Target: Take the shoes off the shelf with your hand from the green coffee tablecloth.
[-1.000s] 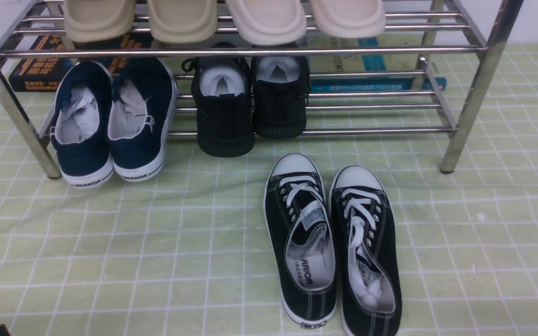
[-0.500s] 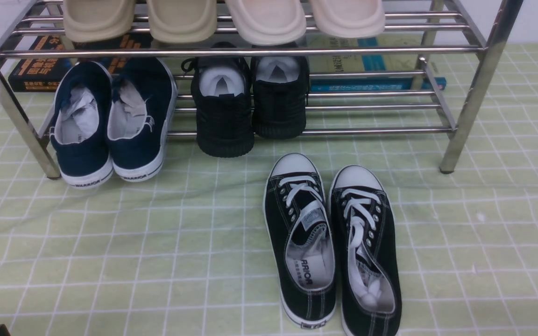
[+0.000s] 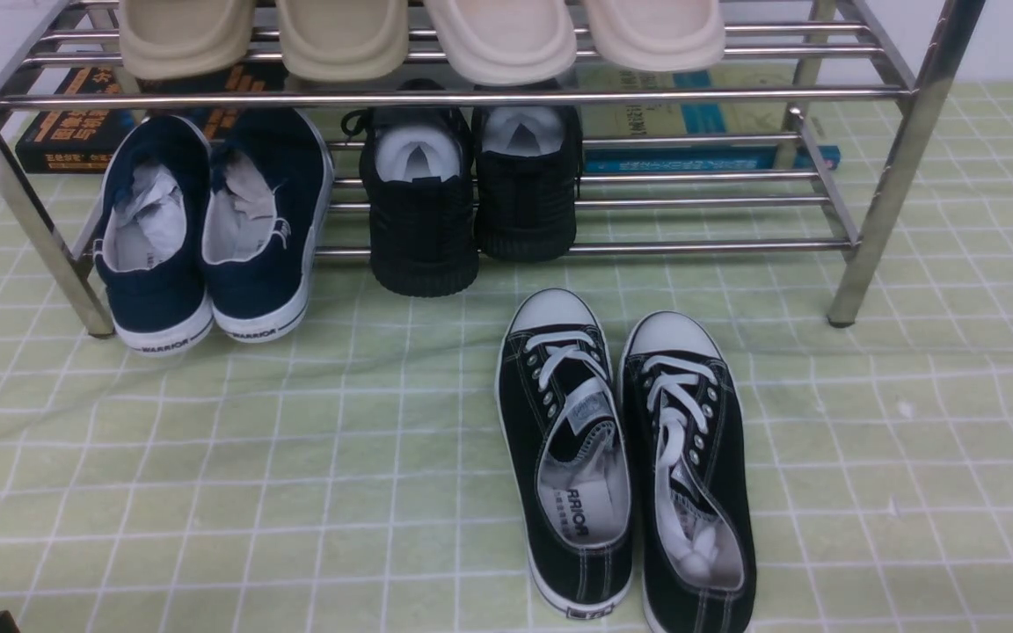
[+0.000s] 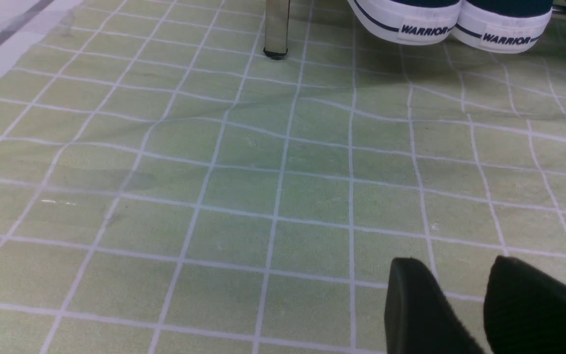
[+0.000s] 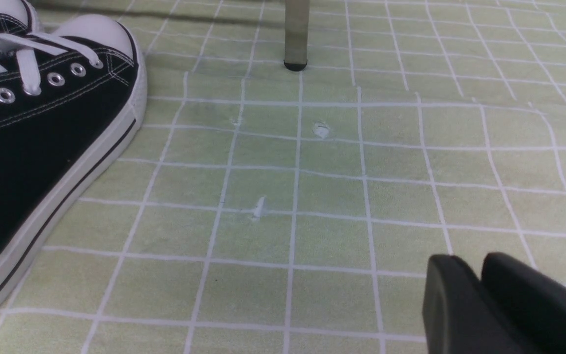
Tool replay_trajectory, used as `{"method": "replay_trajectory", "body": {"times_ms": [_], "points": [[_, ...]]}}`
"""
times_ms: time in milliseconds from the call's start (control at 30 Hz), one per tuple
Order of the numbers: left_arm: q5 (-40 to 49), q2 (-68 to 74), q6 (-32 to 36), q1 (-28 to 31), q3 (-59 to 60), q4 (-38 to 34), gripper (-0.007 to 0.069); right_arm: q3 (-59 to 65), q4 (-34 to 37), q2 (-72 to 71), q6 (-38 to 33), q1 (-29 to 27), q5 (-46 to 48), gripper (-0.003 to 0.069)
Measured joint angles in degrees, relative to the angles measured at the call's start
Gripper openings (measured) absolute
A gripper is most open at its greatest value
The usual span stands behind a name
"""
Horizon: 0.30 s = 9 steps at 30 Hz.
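Just in front of the steel shoe rack (image 3: 898, 132), off its lower tier, the black canvas sneakers (image 3: 625, 457) sit side by side on the green checked tablecloth (image 3: 207, 457). Light and soft-sided with stiff rubber soles, they look best pinched at the heel collar. Left gripper (image 4: 484, 314) jaws stand slightly apart, empty; right gripper (image 5: 477, 305) jaws nearly touch, empty.

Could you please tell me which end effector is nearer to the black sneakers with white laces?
Right. The right end effector hovers over cloth just beside the black sneakers. The left end effector is over by the navy pair, further off.
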Motion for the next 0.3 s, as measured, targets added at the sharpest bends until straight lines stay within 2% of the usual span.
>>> {"method": "replay_trajectory", "body": {"times_ms": [300], "points": [[0.00,0.00,0.00,0.00,0.00,0.00,0.0242,0.00,0.00,0.00,0.00,0.00,-0.05,0.0125]]}}
